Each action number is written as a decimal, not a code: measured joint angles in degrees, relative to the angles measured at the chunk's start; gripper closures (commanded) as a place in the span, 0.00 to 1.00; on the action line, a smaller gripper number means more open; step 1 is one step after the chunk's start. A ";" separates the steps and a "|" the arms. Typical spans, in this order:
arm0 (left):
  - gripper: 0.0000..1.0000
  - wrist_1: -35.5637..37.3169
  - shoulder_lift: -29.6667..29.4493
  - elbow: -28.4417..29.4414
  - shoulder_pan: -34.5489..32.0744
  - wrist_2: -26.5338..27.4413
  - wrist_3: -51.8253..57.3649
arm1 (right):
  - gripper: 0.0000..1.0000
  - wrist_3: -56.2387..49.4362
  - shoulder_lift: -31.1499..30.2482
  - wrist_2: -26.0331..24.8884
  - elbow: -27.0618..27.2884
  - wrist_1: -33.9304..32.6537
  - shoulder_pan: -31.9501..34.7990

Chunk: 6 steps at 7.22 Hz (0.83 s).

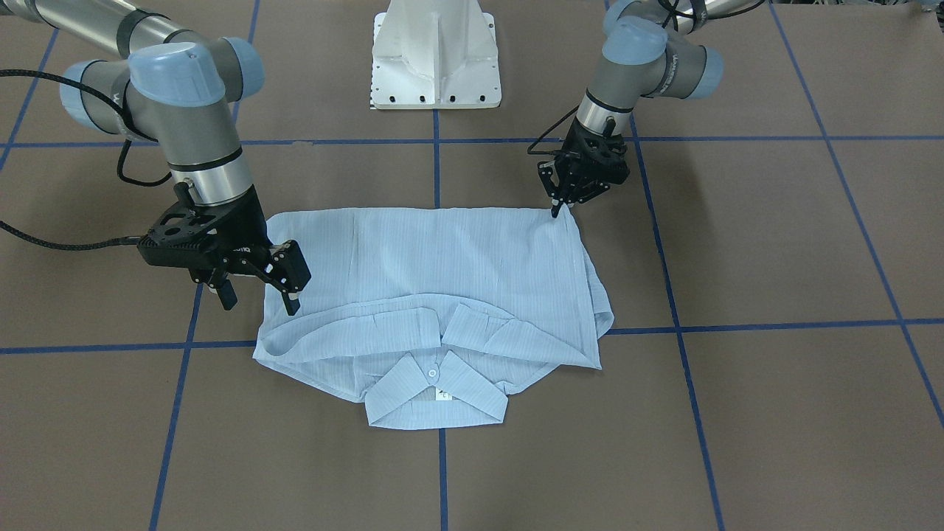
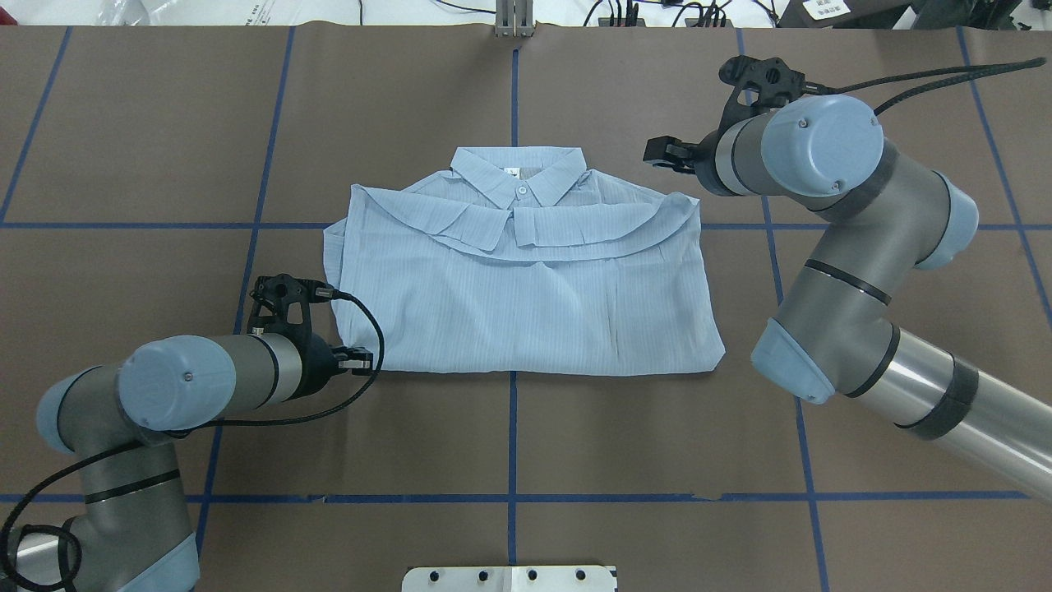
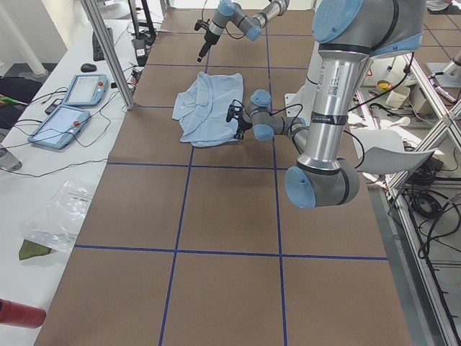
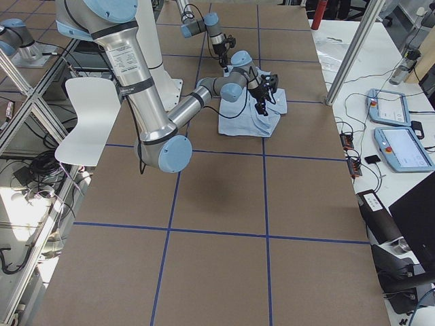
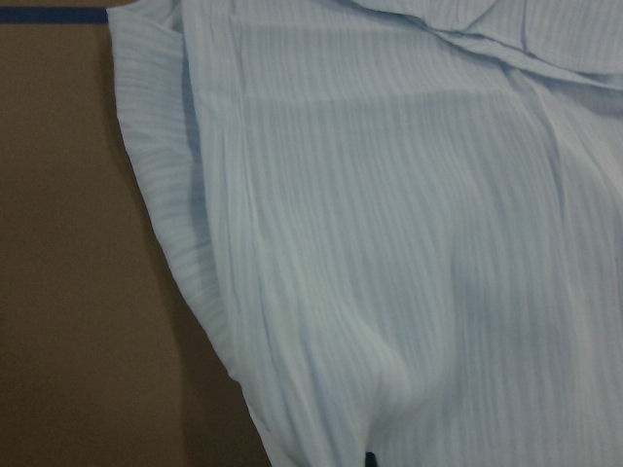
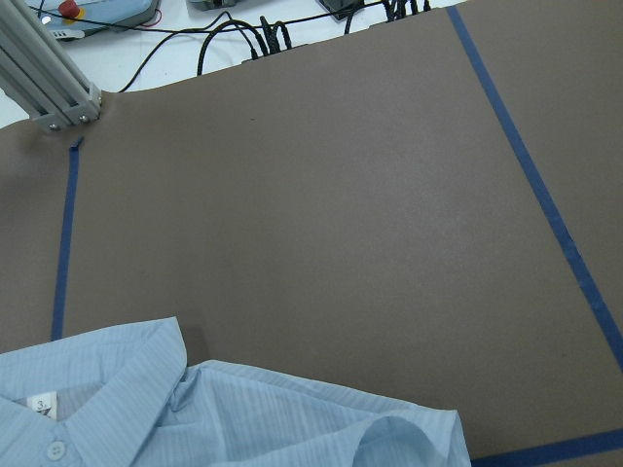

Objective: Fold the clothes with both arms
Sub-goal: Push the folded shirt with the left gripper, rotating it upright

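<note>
The pale-blue striped shirt [image 1: 442, 265] lies folded on the brown table, collar [image 2: 519, 177] on the side away from the robot, buttoned and face up. My left gripper [image 1: 555, 210] is shut, its tips pinched at the shirt's near corner [image 2: 349, 359]. The left wrist view is filled by the shirt's cloth [image 5: 389, 243]. My right gripper [image 1: 259, 295] hangs open well above the table beside the shirt's shoulder edge and holds nothing; it also shows beside the far right shoulder [image 2: 667, 154]. The right wrist view catches the collar and shoulder [image 6: 195, 418] but no fingers.
The white pedestal base [image 1: 435, 55] stands behind the shirt on the robot's side. Blue tape lines [image 2: 513, 436] grid the table. A metal post [image 3: 108, 54] and two tablets [image 3: 68, 108] sit along the operators' side.
</note>
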 measured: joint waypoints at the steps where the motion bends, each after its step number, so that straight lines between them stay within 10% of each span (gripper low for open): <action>1: 1.00 0.17 1.56 -1.19 -1.47 -0.08 1.89 | 0.00 0.04 0.00 -0.04 -0.01 0.06 -0.10; 4: 1.00 0.37 0.47 4.59 -15.29 -0.02 17.16 | 0.00 0.67 0.38 -0.36 0.02 0.10 -1.04; 6: 1.00 -0.47 -13.44 22.75 -25.97 -0.01 25.51 | 0.00 1.01 0.65 -0.72 1.08 -0.01 -2.16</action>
